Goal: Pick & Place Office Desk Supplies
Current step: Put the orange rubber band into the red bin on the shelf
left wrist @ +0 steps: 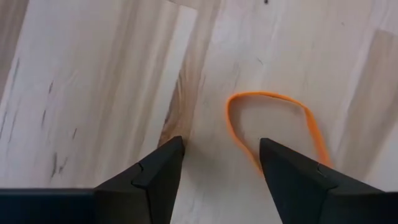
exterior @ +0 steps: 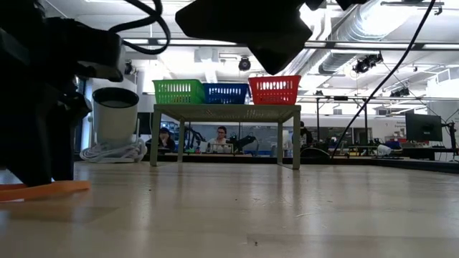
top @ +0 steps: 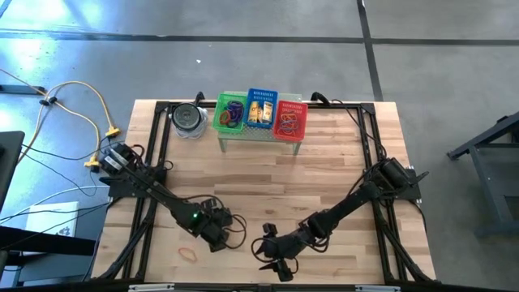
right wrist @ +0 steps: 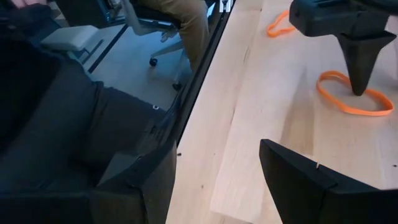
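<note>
An orange band loop (left wrist: pixel 273 121) lies flat on the wooden table near its front edge. My left gripper (left wrist: pixel 221 146) stands open right above it and points steeply down. One finger (left wrist: pixel 292 174) is over the loop's near end and the other is outside the loop. The right wrist view shows that gripper's fingertip (right wrist: pixel 359 84) down at the band (right wrist: pixel 348 102). A second orange band (top: pixel 188 254) lies farther toward the left. My right gripper (top: pixel 272 253) hovers open near the front edge, with nothing between its fingers (right wrist: pixel 292 180). My left gripper comes at the band from above with its fingers apart. One fingertip (right wrist: pixel 359 87) stands low at the loop's edge (right wrist: pixel 367 111). I cannot tell whether it touches the band or the table. The band lies flat and slack.
At the far edge a small stand (top: pixel 259 136) carries a green basket (top: pixel 229 113), a blue basket (top: pixel 261 108) and a red basket (top: pixel 289 119), each with small items in it. A round tin (top: pixel 189 119) stands to their left. A seated person's leg (right wrist: pixel 186 25) shows beyond the front edge.
</note>
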